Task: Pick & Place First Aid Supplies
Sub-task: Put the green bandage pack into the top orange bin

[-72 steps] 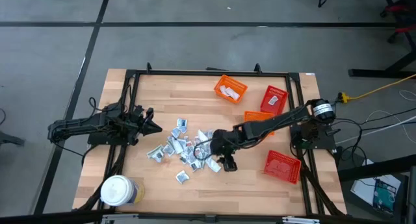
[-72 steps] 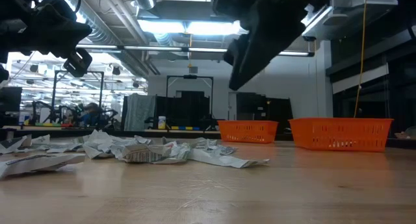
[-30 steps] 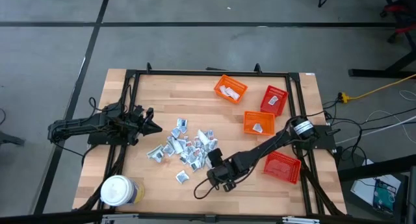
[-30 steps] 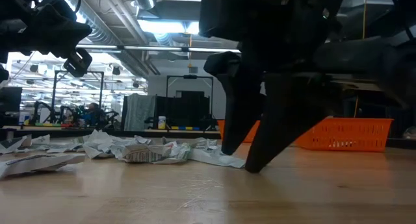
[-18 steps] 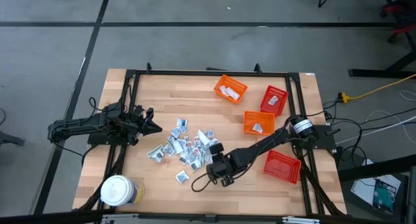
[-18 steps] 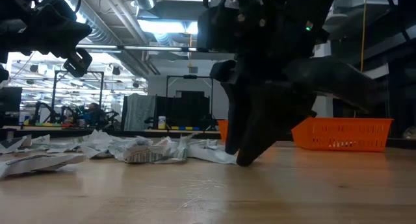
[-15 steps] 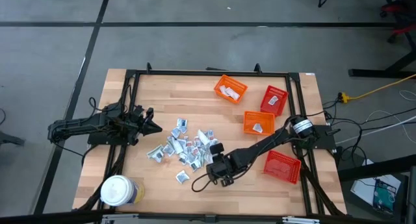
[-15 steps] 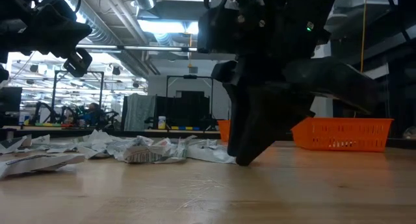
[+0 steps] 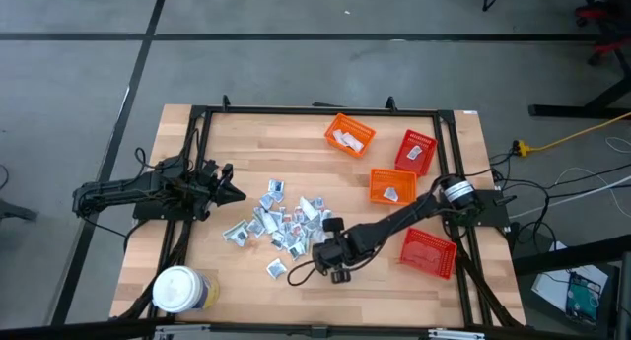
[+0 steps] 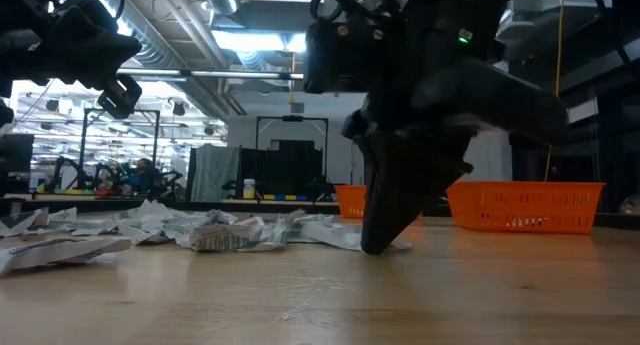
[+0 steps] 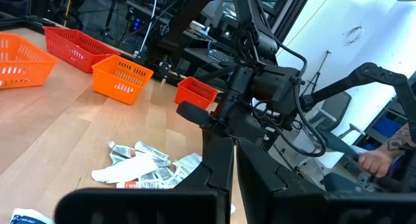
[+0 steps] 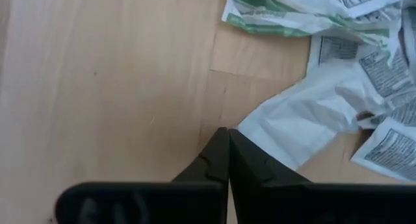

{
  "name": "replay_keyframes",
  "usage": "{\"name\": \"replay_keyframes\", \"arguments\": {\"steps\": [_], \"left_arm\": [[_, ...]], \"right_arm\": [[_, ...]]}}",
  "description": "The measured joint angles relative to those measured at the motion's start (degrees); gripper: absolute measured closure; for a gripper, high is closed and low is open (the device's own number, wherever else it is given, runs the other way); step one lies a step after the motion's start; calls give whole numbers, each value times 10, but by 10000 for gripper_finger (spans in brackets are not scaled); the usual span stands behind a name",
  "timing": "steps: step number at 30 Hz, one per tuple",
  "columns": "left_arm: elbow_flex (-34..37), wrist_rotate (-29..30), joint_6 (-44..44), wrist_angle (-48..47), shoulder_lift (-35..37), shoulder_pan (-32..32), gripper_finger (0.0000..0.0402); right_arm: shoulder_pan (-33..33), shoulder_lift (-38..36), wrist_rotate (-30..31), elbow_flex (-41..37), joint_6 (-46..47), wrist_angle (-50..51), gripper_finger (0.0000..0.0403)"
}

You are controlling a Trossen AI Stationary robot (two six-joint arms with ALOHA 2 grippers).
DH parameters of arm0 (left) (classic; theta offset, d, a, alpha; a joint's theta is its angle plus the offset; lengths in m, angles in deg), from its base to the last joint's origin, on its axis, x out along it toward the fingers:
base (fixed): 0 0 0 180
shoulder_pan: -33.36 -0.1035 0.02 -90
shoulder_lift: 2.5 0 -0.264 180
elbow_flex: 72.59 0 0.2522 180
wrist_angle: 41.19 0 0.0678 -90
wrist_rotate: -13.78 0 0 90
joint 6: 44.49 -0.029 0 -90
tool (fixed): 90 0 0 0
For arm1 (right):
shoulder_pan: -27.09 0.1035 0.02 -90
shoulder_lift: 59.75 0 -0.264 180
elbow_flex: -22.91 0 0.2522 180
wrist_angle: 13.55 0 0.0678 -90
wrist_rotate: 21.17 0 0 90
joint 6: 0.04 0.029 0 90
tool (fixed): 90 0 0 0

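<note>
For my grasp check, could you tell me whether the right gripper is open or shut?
Shut: the right gripper has its fingers pressed together at a white packet's edge.

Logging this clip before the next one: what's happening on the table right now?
The right gripper is down at the near edge of the pile of packets, shut, its fingertips against a white packet; whether it is gripped is unclear. The left gripper waits shut beside the pile. Three of the four baskets hold a packet, for example the orange basket.

One camera looks straight down on the whole table; another sits level at tabletop height. Both wrist cameras look past their own fingers, sharing the sachet pile.
</note>
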Motion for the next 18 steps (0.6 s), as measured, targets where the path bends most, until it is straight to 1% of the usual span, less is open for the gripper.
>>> {"name": "replay_keyframes", "arguments": {"steps": [3, 9, 14, 18], "left_arm": [[0, 0, 0, 0, 0, 0, 386], [0, 0, 0, 0, 0, 0, 386], [0, 0, 0, 0, 0, 0, 386], [0, 0, 0, 0, 0, 0, 386]], "right_arm": [[-1, 2, -34, 18, 28, 10, 400], [2, 3, -145, 58, 72, 3, 401], [1, 3, -184, 90, 101, 10, 401], [2, 2, -205, 125, 119, 36, 402]]}}
